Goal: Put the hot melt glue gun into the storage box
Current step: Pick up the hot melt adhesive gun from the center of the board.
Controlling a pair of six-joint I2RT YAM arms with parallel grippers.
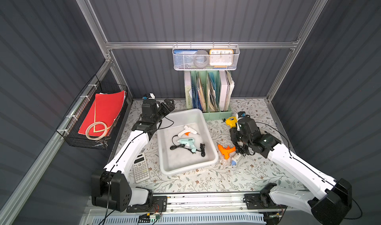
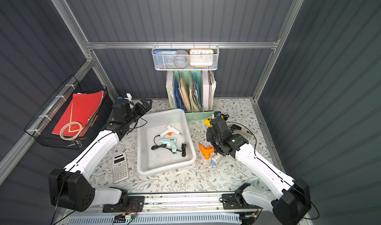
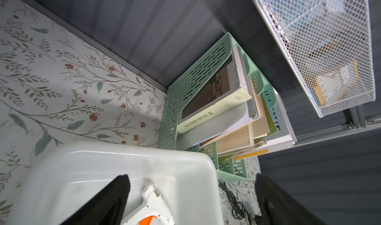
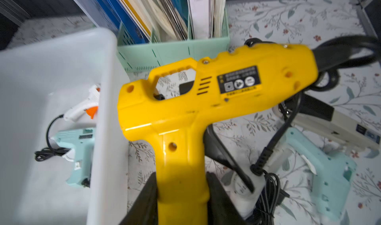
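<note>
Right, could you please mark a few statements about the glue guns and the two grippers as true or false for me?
1. The white glue gun and a mint glue gun lie inside the storage box. True.
2. The right gripper is shut on the yellow glue gun, at its handle. True.
3. The left gripper holds a glue gun. False: it is open and empty, near the box's far corner.
4. The orange glue gun lies in the storage box. False: it lies on the table, outside the box.
</note>
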